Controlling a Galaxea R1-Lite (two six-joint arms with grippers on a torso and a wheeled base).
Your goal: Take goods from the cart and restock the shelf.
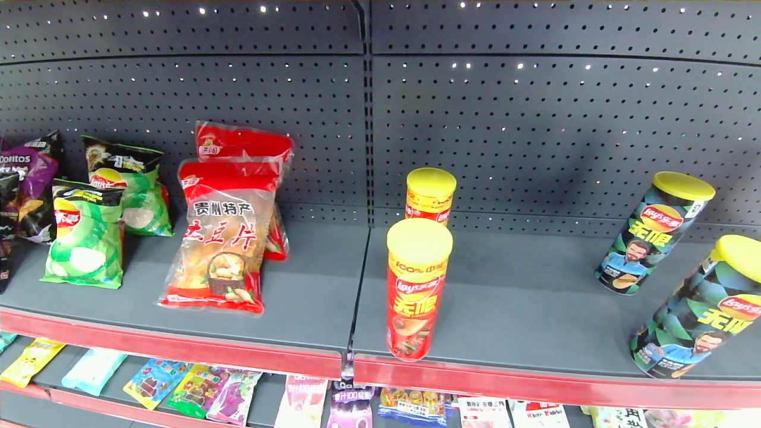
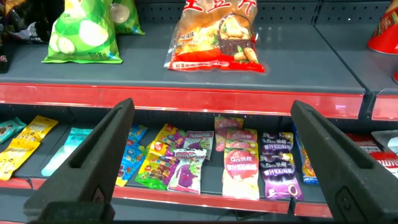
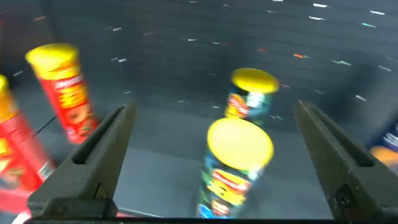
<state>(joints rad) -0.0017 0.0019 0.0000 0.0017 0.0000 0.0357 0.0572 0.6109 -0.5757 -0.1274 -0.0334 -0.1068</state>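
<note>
On the grey shelf (image 1: 309,297) stand two red cans with yellow lids (image 1: 418,288) (image 1: 429,195) near the middle. At the right are two dark cans with yellow lids (image 1: 651,235) (image 1: 701,309). My right gripper (image 3: 214,111) is open in front of the shelf, and the nearer dark can (image 3: 236,165) stands in line with the gap between its fingers, untouched. The second dark can (image 3: 252,93) is behind it, with the red cans (image 3: 62,90) off to one side. My left gripper (image 2: 212,104) is open and holds nothing, facing the shelf's red front edge (image 2: 186,98).
Red bags of potato slices (image 1: 220,238) and green chip bags (image 1: 86,238) lie on the shelf's left half. A dark pegboard wall (image 1: 505,119) backs the shelf. The lower shelf holds several candy packets (image 2: 239,165). Bare shelf floor lies between the red and dark cans.
</note>
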